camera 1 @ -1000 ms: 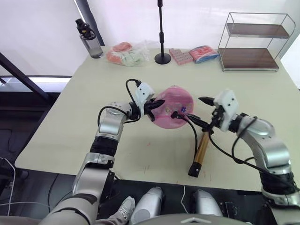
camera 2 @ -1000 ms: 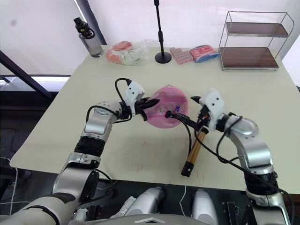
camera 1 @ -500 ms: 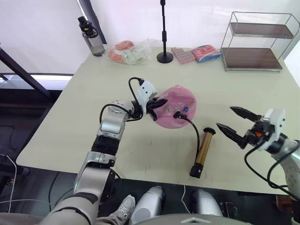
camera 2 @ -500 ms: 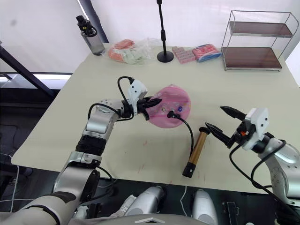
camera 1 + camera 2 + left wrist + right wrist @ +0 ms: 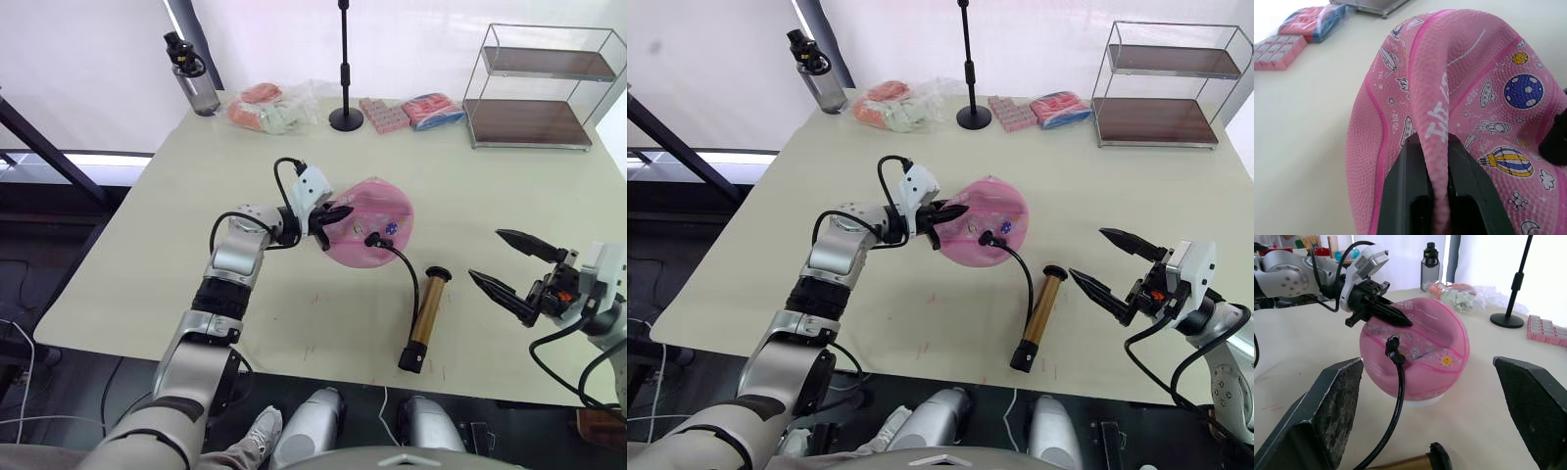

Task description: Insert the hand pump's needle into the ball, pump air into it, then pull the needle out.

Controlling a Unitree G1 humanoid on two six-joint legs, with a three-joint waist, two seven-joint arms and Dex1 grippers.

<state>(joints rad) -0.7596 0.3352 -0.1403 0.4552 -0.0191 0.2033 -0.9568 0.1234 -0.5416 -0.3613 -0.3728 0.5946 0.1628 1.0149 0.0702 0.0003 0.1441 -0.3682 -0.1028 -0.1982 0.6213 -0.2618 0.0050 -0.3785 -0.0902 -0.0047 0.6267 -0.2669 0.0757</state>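
The soft pink rubber ball with cartoon prints (image 5: 370,222) sits half-collapsed on the pale table (image 5: 147,255), and the black fitting that ends the thin black hose (image 5: 409,274) is seated against its near face, so the needle looks to be in the valve, though the pin itself is hidden. The step in hand, by that reading, is pumping. To do it well, the right arm needs to come in towards the bronze-gold metal hand pump with black end caps (image 5: 424,318), which lies flat on the table just beyond its fingertips, towards the ball. It should take the black handle end squarely and stroke along the barrel's own line, so the hose does not tug the fitting sideways out of the valve. The barrel is free to roll, so a slow, centred closing is the safer choice.

The right gripper (image 5: 515,268) hangs spread wide and empty, touching nothing, its two black fingers well apart with pump and ball lying ahead of them.

The left gripper (image 5: 1436,193) is pinched on a raised fold of the ball's skin, the ridge squeezed between its dark fingers (image 5: 1410,186). The hose fitting sits just past its tips. Its job is simply to hold firm while air goes in.
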